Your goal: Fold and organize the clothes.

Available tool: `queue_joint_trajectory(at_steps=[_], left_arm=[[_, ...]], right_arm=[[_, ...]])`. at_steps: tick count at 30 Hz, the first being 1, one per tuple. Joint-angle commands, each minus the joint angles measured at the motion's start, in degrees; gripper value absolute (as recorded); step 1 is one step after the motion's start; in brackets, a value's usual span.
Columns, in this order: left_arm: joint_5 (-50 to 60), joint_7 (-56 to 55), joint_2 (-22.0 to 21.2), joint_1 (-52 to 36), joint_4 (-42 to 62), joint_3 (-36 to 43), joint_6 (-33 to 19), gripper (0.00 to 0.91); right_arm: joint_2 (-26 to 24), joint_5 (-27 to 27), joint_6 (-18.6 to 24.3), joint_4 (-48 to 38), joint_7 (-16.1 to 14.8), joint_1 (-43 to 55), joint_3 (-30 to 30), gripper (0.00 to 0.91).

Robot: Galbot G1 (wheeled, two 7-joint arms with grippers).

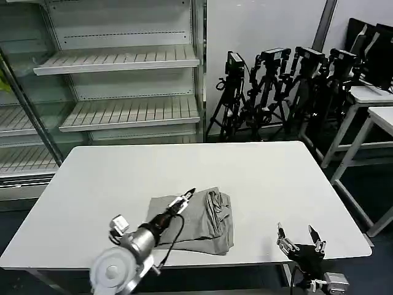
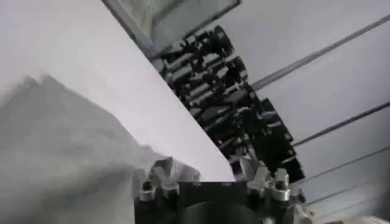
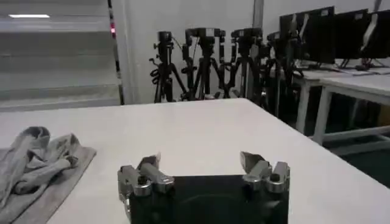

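The grey shirt (image 1: 195, 221) lies partly folded near the front edge of the white table (image 1: 270, 178), flat on its left and rumpled into soft ridges along its right side. The left gripper (image 1: 188, 196) reaches over it with fingers spread, while the right gripper (image 1: 299, 241) waits at the table's front right corner, well apart from the cloth, fingers likewise spread. The cloth looks light, limp and not slippery, so it should sag when lifted; pinching a flat edge or corner seems wiser than the bunched ridges.
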Motion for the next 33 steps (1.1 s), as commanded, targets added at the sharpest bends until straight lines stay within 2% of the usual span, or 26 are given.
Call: queue_joint_trajectory(at_steps=[1, 3, 8, 17, 23, 33], left_arm=[[4.9, 4.7, 16.2, 10.2, -5.0, -13.1, 1.1, 0.907], [4.6, 6.4, 19.1, 11.7, -3.7, -15.5, 1.1, 0.907], [2.8, 7.6, 21.3, 12.2, -1.1, -16.3, 1.2, 0.907], [1.1, 9.8, 16.9, 8.7, 4.1, -9.5, 1.3, 0.907], [4.6, 11.9, 15.9, 6.9, 8.3, -5.9, 1.2, 0.907], [3.7, 12.4, 14.1, 5.1, 6.8, -3.0, 1.2, 0.907]], right_arm=[[-0.7, 0.0, 0.1, -0.9, -0.1, 0.8, -1.1, 0.907], [-1.3, 0.1, 0.1, -1.4, -0.1, 1.3, -1.1, 0.907], [-1.6, 0.2, 0.1, -1.8, -0.1, 1.7, -1.3, 0.907], [-1.8, 0.2, 0.1, -1.3, -0.1, 0.8, -0.6, 0.907], [-2.0, 0.4, 0.1, -0.7, -0.1, 0.2, 0.2, 0.907], [-1.3, 0.0, 0.1, -0.3, 0.0, -0.2, 0.1, 0.907]])
